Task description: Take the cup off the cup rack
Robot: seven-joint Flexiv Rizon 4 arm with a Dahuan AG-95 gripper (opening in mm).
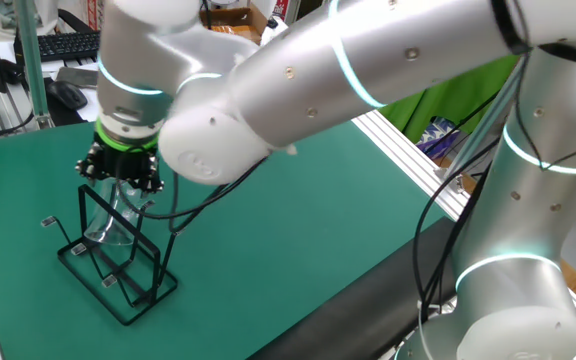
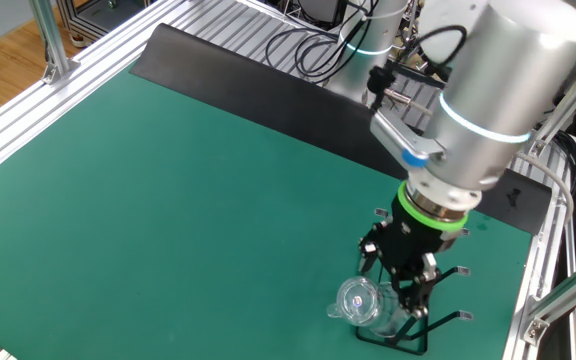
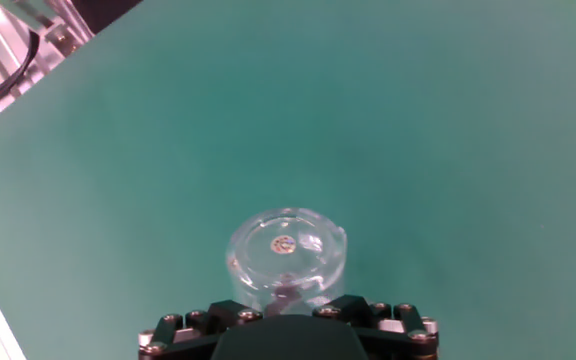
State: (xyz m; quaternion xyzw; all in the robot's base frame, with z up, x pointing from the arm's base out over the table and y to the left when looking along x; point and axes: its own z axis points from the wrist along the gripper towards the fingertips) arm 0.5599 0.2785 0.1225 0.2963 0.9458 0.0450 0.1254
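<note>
The cup is a clear tumbler sitting upturned over a prong of the cup rack, with its round base facing the hand view. In the fixed views the cup shows through the rack's black wires near the mat's edge. My gripper comes down from above with one finger on each side of the glass wall. The black fingers stand apart, so the gripper is open. The cup's rim shows below the hand.
The green mat spreads away from the rack. Aluminium rails and a black strip border it. A keyboard and a mouse lie beyond the mat. Cables hang beside the arm's base.
</note>
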